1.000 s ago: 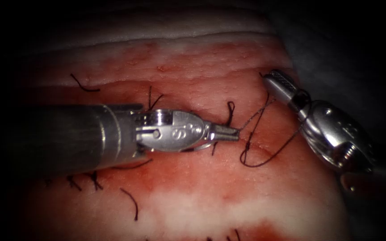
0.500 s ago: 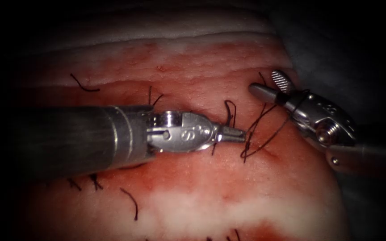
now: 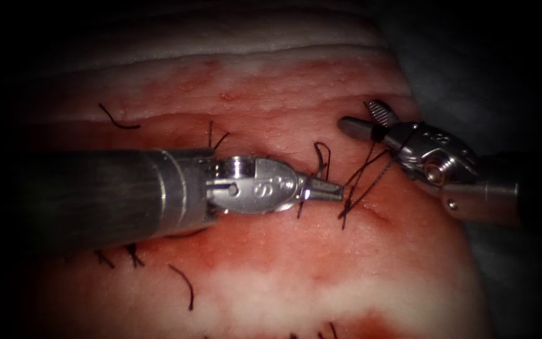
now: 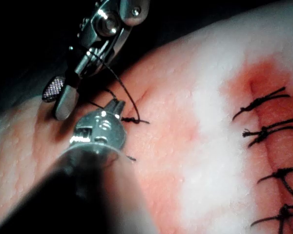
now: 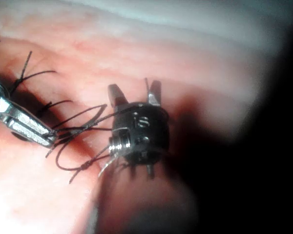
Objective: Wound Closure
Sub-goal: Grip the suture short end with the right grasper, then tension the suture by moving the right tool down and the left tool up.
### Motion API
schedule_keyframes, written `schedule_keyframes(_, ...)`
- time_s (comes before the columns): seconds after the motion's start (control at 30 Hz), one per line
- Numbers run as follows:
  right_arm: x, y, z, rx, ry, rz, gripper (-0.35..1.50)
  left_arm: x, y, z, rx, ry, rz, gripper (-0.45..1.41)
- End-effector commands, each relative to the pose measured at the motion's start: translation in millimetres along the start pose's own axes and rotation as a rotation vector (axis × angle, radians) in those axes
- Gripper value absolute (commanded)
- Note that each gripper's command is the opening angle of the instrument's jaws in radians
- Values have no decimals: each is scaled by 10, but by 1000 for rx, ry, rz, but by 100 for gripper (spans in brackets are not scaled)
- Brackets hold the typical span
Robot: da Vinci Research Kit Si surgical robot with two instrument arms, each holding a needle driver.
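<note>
My left tool [image 3: 340, 190] lies across the tissue [image 3: 271, 270] from the left, jaws shut on the thread [image 3: 346, 207] close to the surface. From there several dark strands rise to the right and wrap around my right tool [image 3: 366, 119], whose jaws stand open with nothing between them. In the left wrist view the left tool [image 4: 116, 105] pinches the thread beside a small knot [image 4: 132, 120], and the right tool [image 4: 60, 96] gapes just beyond it. The right wrist view shows the open right jaws [image 5: 136, 92], thread [image 5: 83, 117] looped round the wrist, and the left tool [image 5: 49, 138].
Finished stitches with short cut ends [image 3: 132, 254] cross the closed cut under the left shaft; more of them [image 4: 263, 102] show in the left wrist view. Loose thread ends [image 3: 183, 285] lie on the reddened tissue. The tissue's edge [image 3: 446, 207] drops off under the right tool.
The right tool swung left and down toward the left tool and opened its jaws. The thread loop shrank and drew in. The left tool shifted slightly right, still holding thread.
</note>
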Motion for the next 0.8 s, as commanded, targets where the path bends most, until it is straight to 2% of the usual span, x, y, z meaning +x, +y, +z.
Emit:
schedule_keyframes(0.03, -4, -2, 13, 2, 0, -17, 78, -1, -3, 6, -1, 1, 3, -45)
schedule_keyframes(0.13, -5, 1, 16, -18, 6, -31, 79, -2, -3, 5, -2, 1, 3, -45)
schedule_keyframes(0.17, -6, 1, 16, -21, 7, -36, 74, -2, -3, 4, -2, 2, 4, -45)
schedule_keyframes(0.2, -7, 1, 16, -23, 8, -47, 47, -2, -3, 4, -2, 2, 4, -45)
schedule_keyframes(0.23, -8, 0, 15, -27, 9, -52, -20, -3, -3, 4, -3, 2, 4, -45)
schedule_keyframes(0.27, -8, 0, 14, -26, 8, -51, -35, -3, -3, 4, -3, 2, 4, -45)
schedule_keyframes(0.43, 3, -5, 5, -15, 59, -25, -35, -3, -5, 2, -5, 4, 4, -45)
schedule_keyframes(0.6, 14, -11, -9, -6, 117, -72, -35, -6, -18, -4, -1, 2, -14, -45)
schedule_keyframes(0.8, 17, -19, -36, 25, 228, -132, -35, -22, -66, -17, 17, -47, -73, -45)
